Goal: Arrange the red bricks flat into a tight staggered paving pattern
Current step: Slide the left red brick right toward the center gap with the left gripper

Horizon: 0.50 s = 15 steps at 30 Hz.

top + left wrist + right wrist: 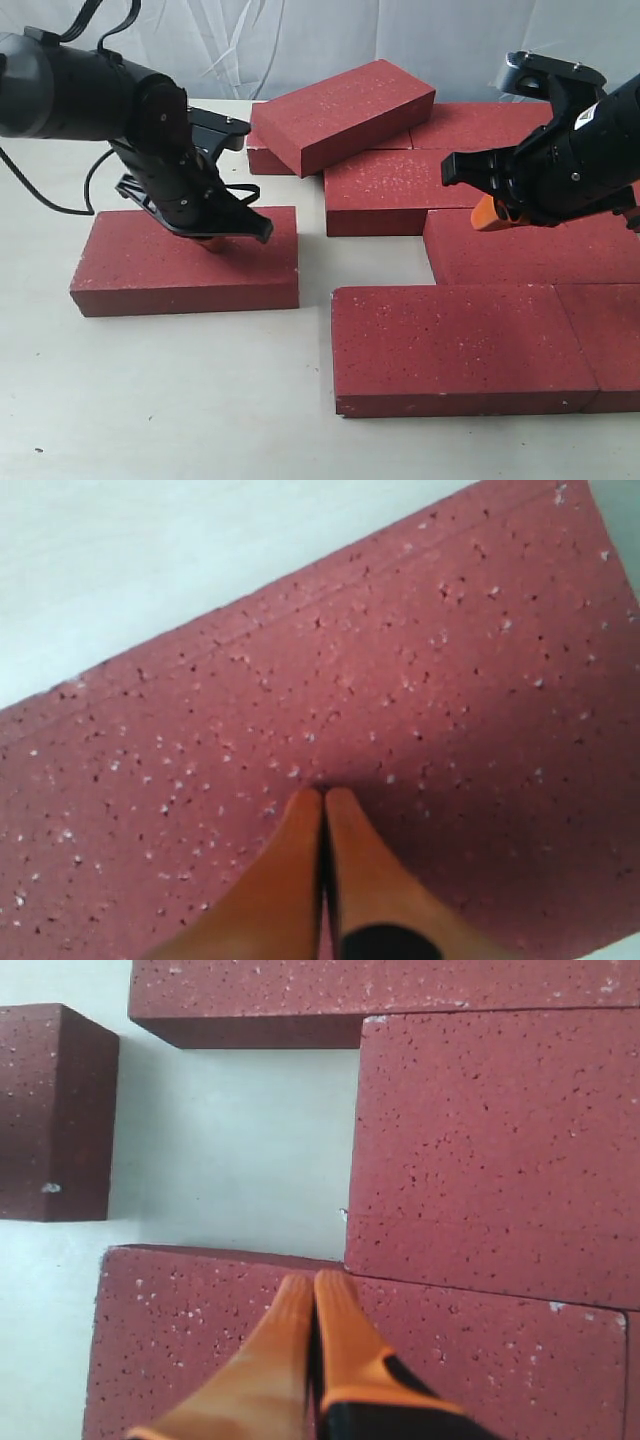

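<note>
Left gripper point(323, 795), fingers clenched together and empty, has its tips touching the lone brick point(400, 680) directly beneath. Right gripper point(313, 1282), likewise clenched, is over the second brick point(180, 1350) near its edge.

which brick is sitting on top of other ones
The back-middle brick: it lies askew, propped on the back-row bricks, while every other one sits flat on the table.
</note>
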{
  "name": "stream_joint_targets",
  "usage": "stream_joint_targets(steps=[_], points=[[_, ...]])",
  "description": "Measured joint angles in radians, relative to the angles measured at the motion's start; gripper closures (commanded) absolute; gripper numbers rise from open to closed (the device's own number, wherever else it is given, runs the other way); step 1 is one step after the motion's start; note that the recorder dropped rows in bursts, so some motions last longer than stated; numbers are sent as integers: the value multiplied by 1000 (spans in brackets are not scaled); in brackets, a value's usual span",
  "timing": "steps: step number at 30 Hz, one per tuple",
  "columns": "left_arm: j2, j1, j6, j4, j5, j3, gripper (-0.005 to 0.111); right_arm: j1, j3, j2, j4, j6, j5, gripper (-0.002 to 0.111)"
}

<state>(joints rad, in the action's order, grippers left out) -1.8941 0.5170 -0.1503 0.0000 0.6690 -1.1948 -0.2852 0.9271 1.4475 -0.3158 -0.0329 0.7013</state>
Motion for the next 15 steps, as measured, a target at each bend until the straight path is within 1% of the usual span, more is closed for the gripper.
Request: stream_joint_targets(steps=[4,9,15], points=[[-1,21,5,0,-21,0,107,0,0,0,-4,4,0,109],[-2,22,6,-37,-36,0,107,0,0,0,-7,7,0,109],[-5,22,57,-124,-59,0,107,0,0,0,-7,9,0,109]])
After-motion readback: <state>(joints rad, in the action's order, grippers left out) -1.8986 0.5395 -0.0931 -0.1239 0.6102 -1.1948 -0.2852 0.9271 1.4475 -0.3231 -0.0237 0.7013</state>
